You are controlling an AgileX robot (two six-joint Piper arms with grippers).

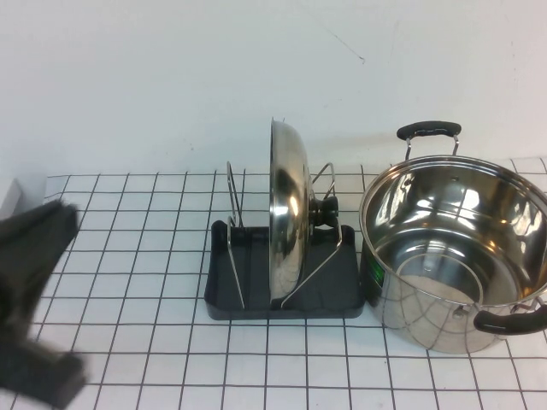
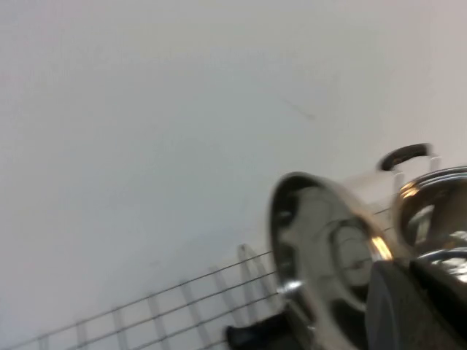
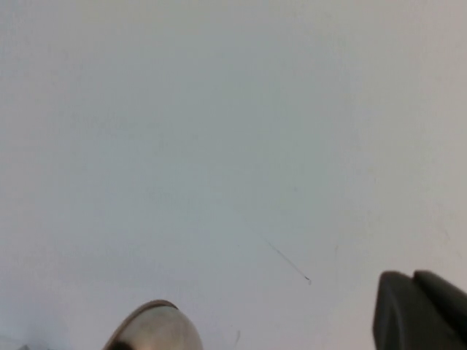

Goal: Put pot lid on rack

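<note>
The pot lid (image 1: 289, 213) stands upright on edge in the rack (image 1: 256, 299), held between its silver wire loops, with the black knob (image 1: 326, 213) facing the pot. My left gripper (image 1: 60, 224) is at the table's left edge, well clear of the rack, and holds nothing. In the left wrist view its dark fingers (image 2: 412, 295) lie together, with the lid (image 2: 321, 248) and the rack (image 2: 255, 337) beyond them. My right gripper (image 3: 414, 295) is out of the high view; its fingers lie together and face the white wall, with the lid's rim (image 3: 157, 329) low in that view.
A deep steel pot (image 1: 457, 248) with two black handles stands open just right of the rack, almost touching it; it also shows in the left wrist view (image 2: 434, 204). The table is white with a black grid (image 1: 137, 256). A white wall runs along the back.
</note>
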